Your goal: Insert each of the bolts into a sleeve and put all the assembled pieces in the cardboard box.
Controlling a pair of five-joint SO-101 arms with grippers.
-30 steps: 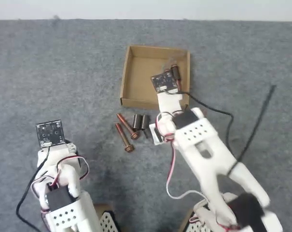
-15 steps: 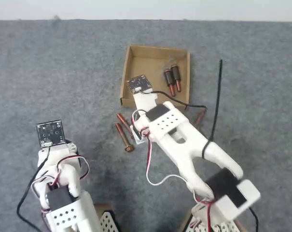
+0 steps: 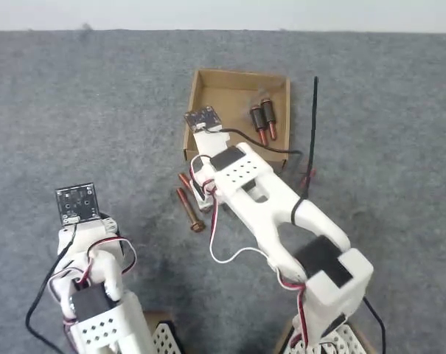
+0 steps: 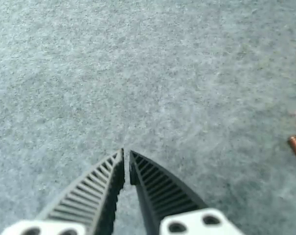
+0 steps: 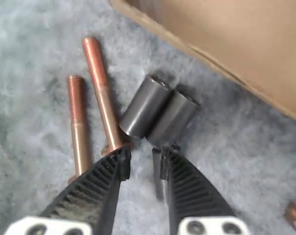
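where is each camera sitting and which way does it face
high view: fixed above the table, looking down on the carpet, cardboard box, loose bolts, left arm and right arm.
left wrist view: on the left arm's wrist, looking past the shut left fingers at carpet and bolt ends.
right wrist view: on the right arm's wrist, looking past the open right fingers at the bolts, two sleeves and the box wall.
shared: high and right wrist views both show the loose bolts and the box.
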